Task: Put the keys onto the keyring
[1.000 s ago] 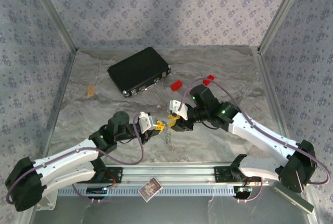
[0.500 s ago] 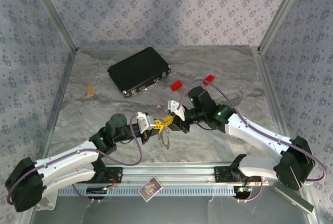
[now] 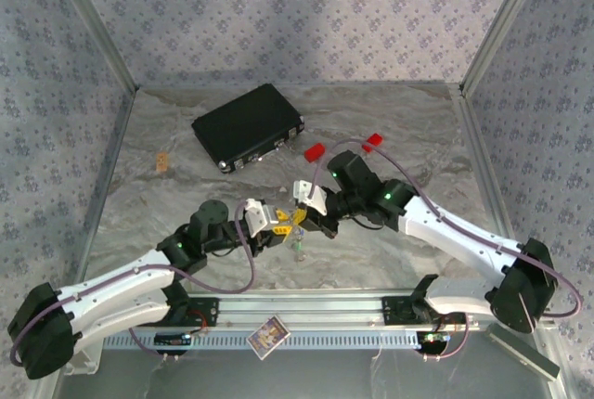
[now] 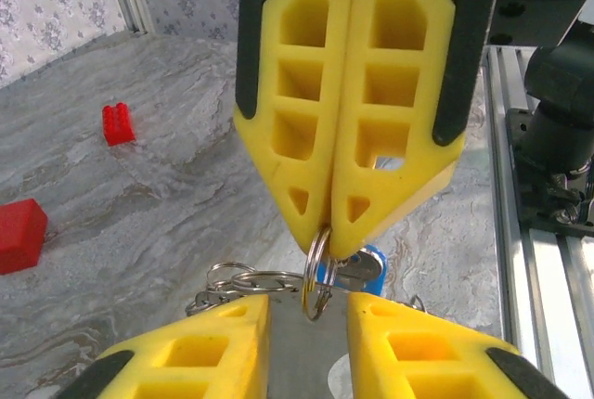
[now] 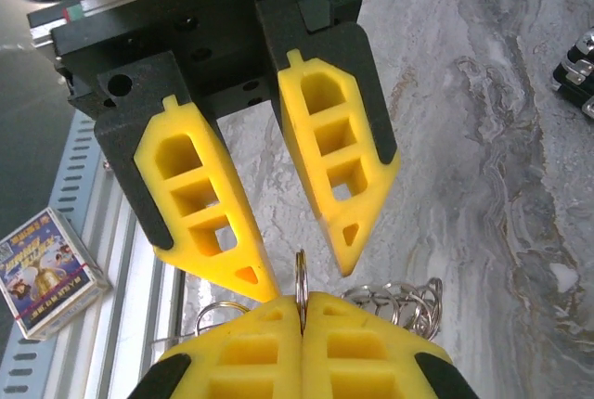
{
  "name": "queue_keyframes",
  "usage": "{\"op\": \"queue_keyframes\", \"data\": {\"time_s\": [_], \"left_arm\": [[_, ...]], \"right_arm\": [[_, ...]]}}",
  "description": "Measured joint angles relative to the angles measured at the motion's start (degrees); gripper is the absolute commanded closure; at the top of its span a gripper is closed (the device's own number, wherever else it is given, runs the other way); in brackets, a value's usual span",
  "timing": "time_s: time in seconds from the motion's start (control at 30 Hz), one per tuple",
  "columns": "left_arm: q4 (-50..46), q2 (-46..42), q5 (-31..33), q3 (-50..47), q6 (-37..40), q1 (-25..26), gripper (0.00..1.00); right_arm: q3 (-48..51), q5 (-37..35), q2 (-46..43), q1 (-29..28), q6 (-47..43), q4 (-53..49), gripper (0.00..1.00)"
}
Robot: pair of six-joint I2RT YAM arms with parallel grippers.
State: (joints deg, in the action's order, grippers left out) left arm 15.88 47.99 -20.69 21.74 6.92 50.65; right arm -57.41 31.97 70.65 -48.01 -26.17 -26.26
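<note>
The keyring [image 4: 317,274] is a silvery split ring with a trail of smaller linked rings [image 4: 232,283]. It is pinched edge-on by my right gripper [image 4: 327,243], whose yellow jaws are shut on it. A key with a blue head [image 4: 369,267] hangs from the ring just behind those tips. My left gripper [image 4: 308,314] faces it tip to tip. Its fingers [image 5: 345,186] are apart on either side of the ring and do not touch it. In the right wrist view the keyring [image 5: 300,274] stands up out of my right gripper [image 5: 301,304]. From above, both grippers [image 3: 286,219] meet over the table's front middle, and the bunch [image 3: 300,249] dangles below.
A black case [image 3: 248,126] lies at the back left. Two red blocks [image 3: 315,151] [image 3: 372,142] sit behind the right arm. A small tan piece [image 3: 162,162] is at the far left. A card box [image 3: 268,335] rests on the aluminium rail [image 3: 353,311] along the near edge.
My right gripper has closed on the keyring. My left gripper, shut before, has opened and let go of it. My right wrist shifted slightly left.
</note>
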Motion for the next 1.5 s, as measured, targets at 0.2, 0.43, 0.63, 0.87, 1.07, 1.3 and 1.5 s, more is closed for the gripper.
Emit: {"op": "queue_keyframes", "data": {"time_s": [0.2, 0.43, 0.63, 0.87, 1.07, 1.3, 1.5], "left_arm": [[-3.43, 0.39, 0.04, 1.99, 1.6, 0.0, 0.8], [-5.01, 1.31, -1.77, 2.89, 2.93, 0.11, 1.0], [-2.56, 1.18, -2.23, 1.81, 2.08, 0.09, 1.0], [6.99, 1.07, -2.25, -3.23, -1.2, 0.11, 1.0], [10.58, 1.09, -2.27, -4.04, -2.49, 0.11, 1.0], [12.22, 1.11, -2.08, -4.57, -3.58, 0.0, 1.0], [12.66, 1.14, -2.05, -4.87, -3.89, -0.02, 0.85]], "right_arm": [[-5.35, -4.17, 3.32, -2.16, -4.57, -7.06, 1.0], [-8.0, -5.38, 5.09, -2.93, -6.91, -10.8, 0.86], [-1.95, -0.11, 0.74, 1.42, -2.62, -4.48, 0.67], [4.09, 4.39, -1.4, 3.08, 2.95, 3.45, 0.66], [6.08, 5.64, -1.05, 3.08, 5.35, 7.06, 0.86], [6.12, 6.51, -0.87, 3.1, 6.08, 7.78, 0.89], [6.12, 7.1, -0.55, 3.26, 5.84, 7.87, 1.0]]}}
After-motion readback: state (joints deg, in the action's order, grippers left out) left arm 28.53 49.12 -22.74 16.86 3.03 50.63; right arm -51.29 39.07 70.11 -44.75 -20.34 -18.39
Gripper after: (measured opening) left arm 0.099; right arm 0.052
